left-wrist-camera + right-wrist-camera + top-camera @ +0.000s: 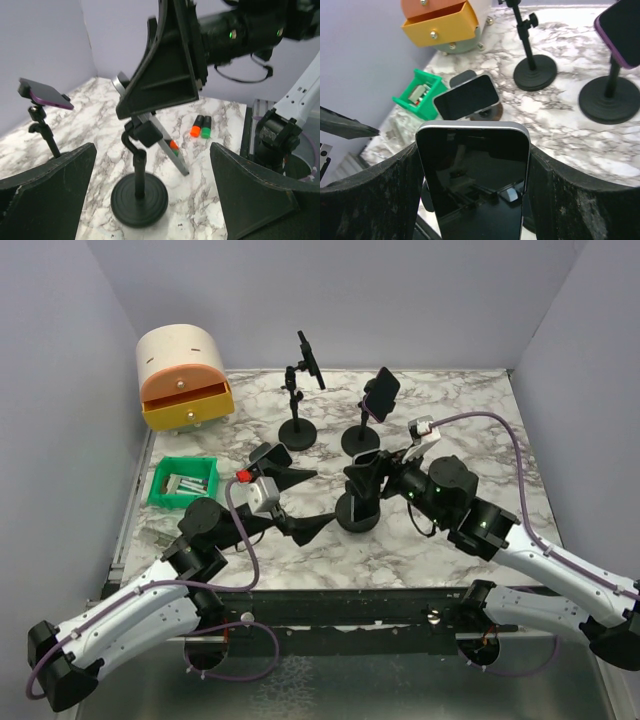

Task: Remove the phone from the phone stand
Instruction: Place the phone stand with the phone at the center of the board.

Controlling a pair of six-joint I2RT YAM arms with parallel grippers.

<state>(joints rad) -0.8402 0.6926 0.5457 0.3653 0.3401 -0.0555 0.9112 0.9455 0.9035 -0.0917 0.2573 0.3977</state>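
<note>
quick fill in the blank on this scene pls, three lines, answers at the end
1. The right gripper has its fingers either side of the black phone with a silver rim, while the left gripper holds ___.
2. The small plastic bin is coloured ___.
3. The yellow drawer of the beige round-topped cabinet is pulled ___.

Answers: nothing; green; out

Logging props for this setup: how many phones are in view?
4: back-left phone, raised high; purple phone right of it; low phone left of centre; front phone in the right gripper. None obviously hidden.
</note>
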